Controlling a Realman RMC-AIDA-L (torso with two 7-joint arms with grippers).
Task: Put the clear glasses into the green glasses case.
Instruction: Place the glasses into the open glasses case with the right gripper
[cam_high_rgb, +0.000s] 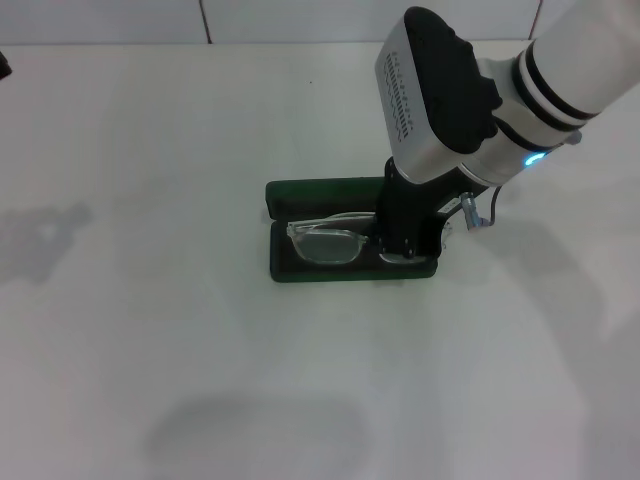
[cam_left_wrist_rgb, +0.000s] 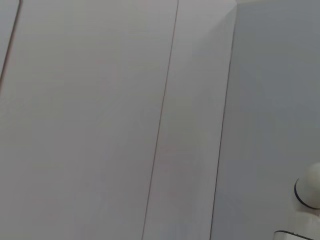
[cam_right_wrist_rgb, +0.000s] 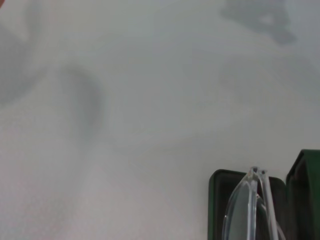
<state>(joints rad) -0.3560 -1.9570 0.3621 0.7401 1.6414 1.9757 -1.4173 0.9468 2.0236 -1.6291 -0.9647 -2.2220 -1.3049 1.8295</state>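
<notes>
White tabletop (cam_high_rgb: 150, 330), near to far. The green glasses case (cam_high_rgb: 300, 268) lies open at centre, its lid (cam_high_rgb: 320, 192) raised on the far side. The clear glasses (cam_high_rgb: 325, 243) are just over the case's lower half. The right pincer (cam_high_rgb: 405, 245) stands over their right end above the case; whether it is clenched or released cannot be told. The left arm is outside the head view.

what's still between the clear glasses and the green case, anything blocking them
Nothing visible. The clear glasses are still over the open green glasses case, lid up behind them. The right hand covers their right end. The left hand is not in view.
</notes>
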